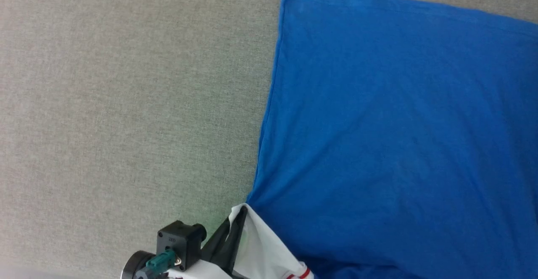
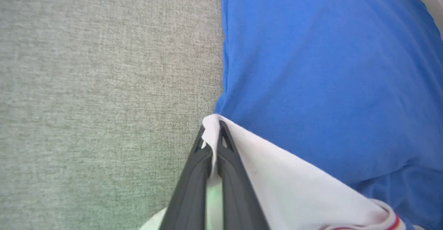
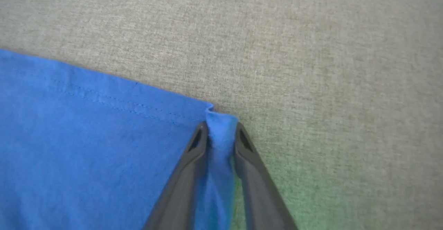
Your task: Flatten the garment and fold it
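Flattening looks nearly done, no fold yet: the garment (image 1: 399, 123) lies spread on the counter (image 1: 126, 102), left tool (image 2: 211, 133) clamped on its white sleeve (image 2: 294, 178), right tool (image 3: 221, 129) pinching its blue hem corner (image 3: 221, 119).

The light is soft, even and fairly bright, probably from overhead; no glare, faint shadows. A green tint falls on the grey cloth (image 3: 277, 188) beside the fingers (image 2: 190, 192) in both wrist views. The fingers blur toward the bottom edge; the shirt (image 1: 399, 123) looks slightly soft.
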Robot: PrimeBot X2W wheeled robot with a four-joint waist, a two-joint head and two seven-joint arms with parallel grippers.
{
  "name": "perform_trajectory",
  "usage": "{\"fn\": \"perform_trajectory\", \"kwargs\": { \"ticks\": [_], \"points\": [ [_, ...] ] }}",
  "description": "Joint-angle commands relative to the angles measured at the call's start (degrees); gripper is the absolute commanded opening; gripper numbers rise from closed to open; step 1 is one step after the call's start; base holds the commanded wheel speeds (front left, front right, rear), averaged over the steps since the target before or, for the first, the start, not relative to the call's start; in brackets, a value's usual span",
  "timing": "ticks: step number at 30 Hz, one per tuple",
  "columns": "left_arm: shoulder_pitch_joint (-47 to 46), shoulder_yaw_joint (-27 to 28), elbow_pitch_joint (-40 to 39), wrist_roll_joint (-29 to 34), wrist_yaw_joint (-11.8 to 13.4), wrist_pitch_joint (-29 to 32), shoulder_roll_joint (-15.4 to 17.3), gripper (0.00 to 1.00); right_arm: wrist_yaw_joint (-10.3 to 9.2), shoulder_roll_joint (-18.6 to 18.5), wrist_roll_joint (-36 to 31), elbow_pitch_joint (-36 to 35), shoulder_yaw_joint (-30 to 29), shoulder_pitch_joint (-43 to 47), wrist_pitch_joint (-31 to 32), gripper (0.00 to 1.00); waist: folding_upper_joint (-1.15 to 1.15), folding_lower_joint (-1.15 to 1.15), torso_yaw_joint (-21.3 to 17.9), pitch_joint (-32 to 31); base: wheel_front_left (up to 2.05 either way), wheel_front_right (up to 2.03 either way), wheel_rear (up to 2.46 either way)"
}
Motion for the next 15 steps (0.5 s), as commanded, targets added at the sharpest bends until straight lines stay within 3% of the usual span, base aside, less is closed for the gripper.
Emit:
{"fn": "perform_trajectory", "kwargs": {
  "ticks": [1, 9, 15],
  "points": [
    [-0.99, 0.21, -0.04, 0.57, 0.42, 0.11, 0.13, 0.0, -0.05, 1.02, -0.69, 1.87, 0.49, 1.94, 0.76, 0.0, -0.01, 0.0, -0.5, -0.62, 0.0, 0.0, 0.0],
    [-0.38, 1.54, 0.05, 0.0, 0.75, 0.55, 1.49, 0.0, -0.05, 2.19, 0.79, -2.91, -1.99, 2.71, -6.23, 0.0, -0.01, 0.0, -5.48, -6.47, 0.0, 0.0, 0.0],
    [0.99, 2.99, 0.25, -1.22, 0.94, 0.66, 2.66, 0.0, -0.05, 0.21, 4.88, -12.21, -7.08, 12.38, -8.09, 0.0, -0.01, 0.0, -10.39, -11.1, 0.0, 0.0, 0.0]
  ]
}}
